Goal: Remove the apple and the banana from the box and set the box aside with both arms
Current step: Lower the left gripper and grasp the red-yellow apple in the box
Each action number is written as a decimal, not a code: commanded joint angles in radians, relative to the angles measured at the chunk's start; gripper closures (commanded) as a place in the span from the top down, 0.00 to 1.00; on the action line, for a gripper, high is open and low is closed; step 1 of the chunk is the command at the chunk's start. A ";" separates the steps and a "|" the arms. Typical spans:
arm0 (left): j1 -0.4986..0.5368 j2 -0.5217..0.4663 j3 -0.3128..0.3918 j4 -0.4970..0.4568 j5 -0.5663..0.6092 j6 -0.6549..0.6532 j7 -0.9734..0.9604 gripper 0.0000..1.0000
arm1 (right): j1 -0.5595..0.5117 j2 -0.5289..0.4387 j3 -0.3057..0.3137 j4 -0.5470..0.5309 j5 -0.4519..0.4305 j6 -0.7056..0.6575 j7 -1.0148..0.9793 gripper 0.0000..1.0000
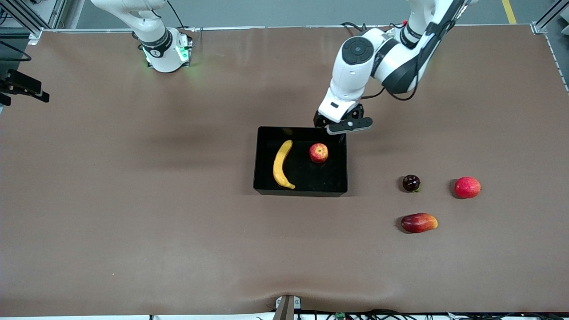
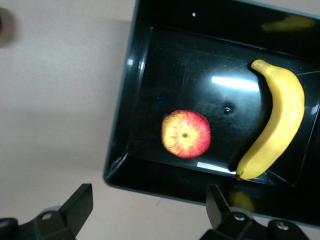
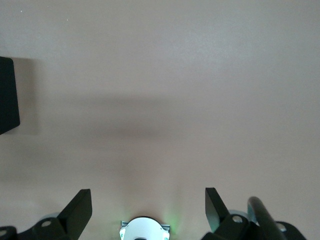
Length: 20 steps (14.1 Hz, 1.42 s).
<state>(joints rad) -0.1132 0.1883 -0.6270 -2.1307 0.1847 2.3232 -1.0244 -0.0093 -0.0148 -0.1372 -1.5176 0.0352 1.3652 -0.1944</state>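
The black box (image 1: 300, 191) sits mid-table with the yellow banana (image 1: 282, 164) and the red apple (image 1: 318, 152) lying inside it, apart from each other. My left gripper (image 1: 332, 127) hovers over the box's rim at the corner toward the left arm's base. Its wrist view shows the box wall (image 2: 125, 100), the apple (image 2: 185, 133) and the banana (image 2: 277, 125); the left gripper (image 2: 149, 195) is open and empty. My right gripper (image 3: 147, 196) is open and empty, over bare table by its own base (image 3: 145, 229). A box corner (image 3: 7, 95) shows there.
Three loose fruits lie toward the left arm's end of the table: a dark round one (image 1: 411, 182), a red round one (image 1: 467, 187) and, nearer the camera, a red-yellow mango-like one (image 1: 418, 222). The right arm's base (image 1: 166, 51) stands at the table's edge.
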 commanded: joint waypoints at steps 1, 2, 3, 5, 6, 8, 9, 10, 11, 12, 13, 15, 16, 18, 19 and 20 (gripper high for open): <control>-0.002 0.081 -0.004 0.038 0.085 0.038 -0.060 1.00 | -0.014 -0.019 0.008 -0.018 0.015 0.000 0.001 1.00; -0.005 0.109 -0.004 0.057 0.120 0.038 -0.092 1.00 | -0.014 -0.019 0.008 -0.018 0.015 0.000 0.001 1.00; -0.006 0.138 -0.002 0.089 0.127 0.036 -0.155 1.00 | -0.015 -0.019 0.008 -0.018 0.015 0.000 0.003 1.00; -0.023 0.196 -0.002 0.144 0.134 0.027 -0.215 1.00 | -0.014 -0.019 0.008 -0.018 0.015 -0.001 0.003 1.00; -0.028 0.216 0.001 0.156 0.133 0.027 -0.220 1.00 | -0.015 -0.019 0.010 -0.018 0.015 -0.002 0.003 1.00; -0.029 0.253 0.004 0.172 0.134 0.027 -0.238 1.00 | -0.015 -0.019 0.008 -0.018 0.015 -0.002 0.001 1.00; -0.031 0.267 0.004 0.172 0.136 0.027 -0.246 1.00 | -0.015 -0.019 0.010 -0.018 0.015 -0.002 0.001 1.00; -0.033 0.279 0.006 0.173 0.143 0.027 -0.264 1.00 | -0.015 -0.019 0.008 -0.018 0.015 -0.003 0.001 1.00; -0.039 0.289 0.006 0.175 0.162 0.027 -0.287 1.00 | -0.015 -0.019 0.008 -0.018 0.015 -0.003 0.001 1.00; -0.039 0.296 0.006 0.173 0.191 0.027 -0.295 1.00 | -0.015 -0.019 0.010 -0.018 0.015 -0.003 0.003 1.00; -0.039 0.306 0.006 0.170 0.209 0.027 -0.296 1.00 | -0.015 -0.019 0.010 -0.018 0.017 -0.003 0.003 1.00; -0.039 0.330 0.006 0.172 0.245 0.021 -0.302 1.00 | -0.015 -0.019 0.010 -0.018 0.017 -0.003 0.003 1.00; -0.039 0.348 0.007 0.175 0.257 0.021 -0.318 1.00 | -0.015 -0.019 0.010 -0.018 0.017 -0.003 0.001 1.00; -0.039 0.393 0.007 0.202 0.312 0.022 -0.364 1.00 | -0.015 -0.019 0.010 -0.018 0.017 -0.002 0.003 1.00; -0.040 0.425 0.007 0.219 0.338 0.022 -0.394 1.00 | -0.015 -0.019 0.010 -0.018 0.017 -0.002 0.001 1.00; -0.045 0.447 0.007 0.241 0.360 0.022 -0.420 1.00 | -0.015 -0.019 0.008 -0.018 0.017 -0.002 0.001 1.00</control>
<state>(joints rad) -0.1417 0.5723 -0.6226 -1.9528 0.4889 2.3525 -1.3783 -0.0093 -0.0148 -0.1371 -1.5177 0.0362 1.3639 -0.1944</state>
